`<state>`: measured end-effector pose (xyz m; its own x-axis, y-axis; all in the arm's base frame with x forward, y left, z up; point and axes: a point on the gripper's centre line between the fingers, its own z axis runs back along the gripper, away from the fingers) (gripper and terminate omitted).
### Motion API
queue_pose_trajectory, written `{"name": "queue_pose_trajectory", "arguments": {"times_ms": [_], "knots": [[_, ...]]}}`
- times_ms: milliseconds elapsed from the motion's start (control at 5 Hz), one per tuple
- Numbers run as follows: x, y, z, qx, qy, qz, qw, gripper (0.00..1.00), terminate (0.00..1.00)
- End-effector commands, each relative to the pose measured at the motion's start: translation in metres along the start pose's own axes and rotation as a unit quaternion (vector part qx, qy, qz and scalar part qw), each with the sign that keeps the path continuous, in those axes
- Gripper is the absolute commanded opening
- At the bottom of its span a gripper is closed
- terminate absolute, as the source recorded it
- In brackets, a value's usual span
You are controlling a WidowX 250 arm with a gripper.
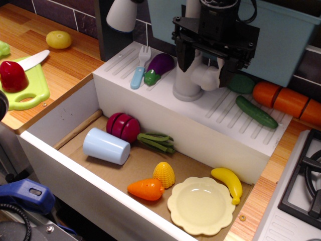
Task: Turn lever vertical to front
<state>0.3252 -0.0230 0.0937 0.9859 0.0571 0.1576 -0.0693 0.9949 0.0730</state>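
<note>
1. Up on the white ledge (165,108) behind the sink basin, the black gripper (213,68) hangs right over the grey toy tap (186,83), basically sitting on top of its side knob
2. the lever (224,61) is the little light-grey paddle sticking up off that knob. I can only catch a sliver of it between the black fingers (184,56), and it looks roughly upright from here, leaning a bit to the right
3. jaws look spread on either side of the knob and lever, but the gripper body blocks the contact spot, so I honestly can't tell if they're pinching the lever or just straddling it
4. my read on the step: it's at the reach/grasp stage, lined up on the lever, and the turn itself doesn't look done yet
5. next move probably needs a solid hold or push on the paddle, then an arc swinging the tip toward the front edge, following the knob's pivot so the fingers don't slip off the rounded tip
6. clutter nearby: the eggplant (159,66) and blue fork (140,68) sit just left of the tap, cucumber (256,111) to the right, so there's not tons of elbow room
</note>
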Motion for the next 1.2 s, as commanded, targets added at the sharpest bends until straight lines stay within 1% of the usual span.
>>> {"name": "queue_pose_trajectory", "arguments": {"times_ms": [0,200,400,600,800,1000], "knots": [[0.000,0.000,0.000,0.000,0.000,0.000,1.0000,1.00,0.00],[0.006,-0.002,0.003,0.007,-0.034,-0.006,0.9994,1.00,0.00],[0.017,-0.003,0.006,0.004,-0.055,-0.007,0.9984,1.00,0.00],[0.031,-0.002,0.015,0.012,-0.069,-0.009,0.9975,1.00,0.00],[0.043,-0.003,0.023,0.027,-0.089,-0.012,0.9956,1.00,0.00],[0.050,-0.004,0.024,0.020,-0.096,-0.017,0.9950,1.00,0.00]]}}
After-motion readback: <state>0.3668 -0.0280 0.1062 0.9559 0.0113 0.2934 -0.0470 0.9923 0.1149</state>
